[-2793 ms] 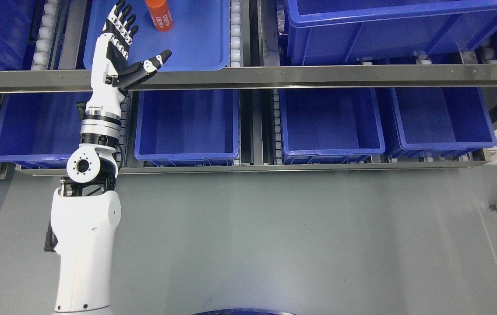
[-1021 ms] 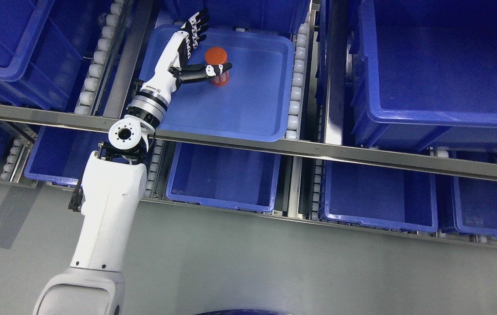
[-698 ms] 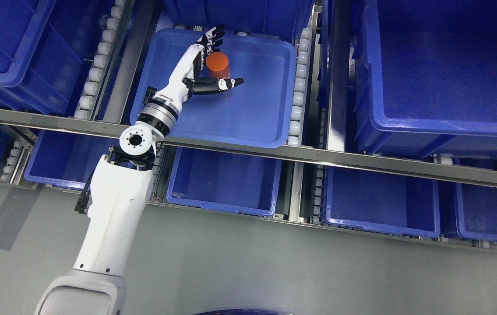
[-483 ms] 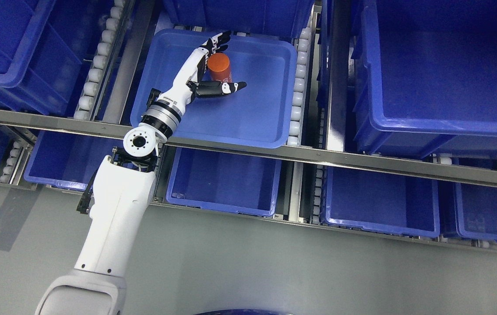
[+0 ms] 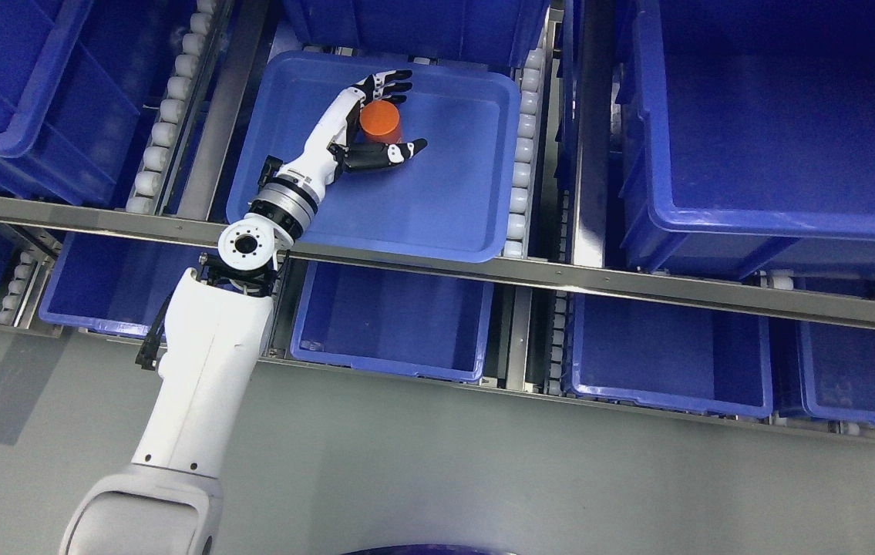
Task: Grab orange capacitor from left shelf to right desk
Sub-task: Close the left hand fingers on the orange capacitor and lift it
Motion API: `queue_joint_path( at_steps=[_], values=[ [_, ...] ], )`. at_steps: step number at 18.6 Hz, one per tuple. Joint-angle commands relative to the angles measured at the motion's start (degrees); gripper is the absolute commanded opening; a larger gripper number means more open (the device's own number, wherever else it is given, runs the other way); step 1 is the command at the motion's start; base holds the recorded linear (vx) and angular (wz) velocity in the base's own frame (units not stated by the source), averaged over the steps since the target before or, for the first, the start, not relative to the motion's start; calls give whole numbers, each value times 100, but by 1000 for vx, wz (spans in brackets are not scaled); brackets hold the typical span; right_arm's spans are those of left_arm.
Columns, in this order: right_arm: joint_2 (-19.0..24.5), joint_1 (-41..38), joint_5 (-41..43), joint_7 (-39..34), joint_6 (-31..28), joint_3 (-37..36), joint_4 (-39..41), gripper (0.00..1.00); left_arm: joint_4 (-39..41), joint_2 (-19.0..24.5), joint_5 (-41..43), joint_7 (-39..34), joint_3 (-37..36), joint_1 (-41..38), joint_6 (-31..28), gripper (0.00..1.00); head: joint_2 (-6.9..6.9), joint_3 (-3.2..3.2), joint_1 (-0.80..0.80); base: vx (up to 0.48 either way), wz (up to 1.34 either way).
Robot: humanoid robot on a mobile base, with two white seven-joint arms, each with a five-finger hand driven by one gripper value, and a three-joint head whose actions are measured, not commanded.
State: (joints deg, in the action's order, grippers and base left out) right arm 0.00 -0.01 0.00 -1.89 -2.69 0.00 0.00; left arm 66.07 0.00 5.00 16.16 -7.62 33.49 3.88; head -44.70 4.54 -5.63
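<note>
The orange capacitor (image 5: 380,123) is seen standing upright in a shallow blue tray (image 5: 452,208) on the upper shelf level, toward the tray's 12 o'clock side. The left hand (image 5: 364,127) is reached into the tray from 7 o'clock. Its fingers (image 5: 391,79) are curved around the capacitor's 12 o'clock side, while the thumb (image 5: 398,151) is stretched across at 6 o'clock; the capacitor is cupped between them, though a firm pinch cannot be confirmed. A metal rail (image 5: 637,281) is crossed by the forearm. Deeper blue bins (image 5: 391,362) are ranged below.
</note>
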Motion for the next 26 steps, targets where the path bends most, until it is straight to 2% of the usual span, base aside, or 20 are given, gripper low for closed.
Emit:
queue_joint_path(
  at_steps=[1,6,11,14,17,20,23,26],
  values=[
    [-100,-8,0,5,23,-62,193,100,-305,100,-8,1,339,61,60,54,0,0,0,0,0],
    [-100,-8,0,5,14,-62,193,100,-305,100,-25,1,516,69,156,32,0,0,0,0,0],
    [-100,-8,0,5,23,-62,193,100,-297,100,-147,1,718,52,639,0,0,0,0,0,0],
    [-100,-8,0,5,23,-62,193,100,-70,100,-613,-7,683,52,754,0,0,0,0,0,0],
    [-100,-8,0,5,14,-62,193,100,807,100,-1262,-7,657,35,650,0,0,0,0,0,0],
    [-100,-8,0,5,14,-62,193,100,1600,100,-1308,-7,657,-141,578,1,0,0,0,0,0],
    [-100,-8,0,5,14,-62,193,100,1996,100,-1326,-7,631,-255,859,1,0,0,0,0,0],
    [-100,-8,0,5,14,-62,193,100,2365,100,-1326,1,569,-378,877,1,0,0,0,0,0]
  ],
)
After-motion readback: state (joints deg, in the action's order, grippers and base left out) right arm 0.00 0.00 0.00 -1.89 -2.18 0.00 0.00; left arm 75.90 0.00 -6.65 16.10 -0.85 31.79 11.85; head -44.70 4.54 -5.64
